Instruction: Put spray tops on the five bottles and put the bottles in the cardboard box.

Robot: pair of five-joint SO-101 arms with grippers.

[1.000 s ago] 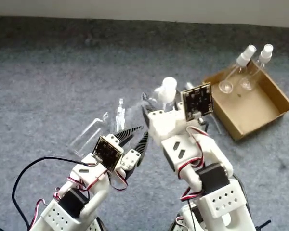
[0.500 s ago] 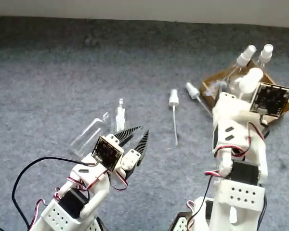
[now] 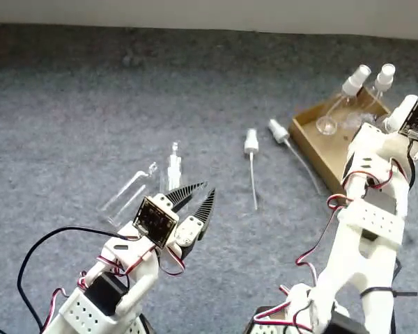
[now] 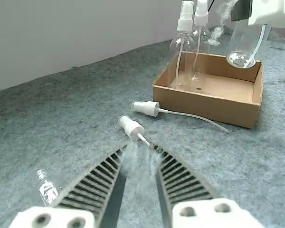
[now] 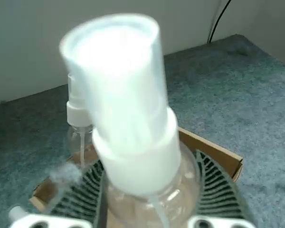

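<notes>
High view, cardboard box [image 3: 325, 147], two capped bottles [image 3: 345, 97] inside, two loose spray tops [image 3: 251, 142] just beside the box, left gripper [image 3: 193, 198] well apart from it, left wrist view, claw narrow and empty, right wrist view, right gripper [image 5: 147, 192] holding third bottle [image 5: 133, 137] above the box.

Brown cardboard box [image 4: 204, 102], white spray tops [image 4: 146, 108], grey carpet [image 3: 90, 104].
</notes>
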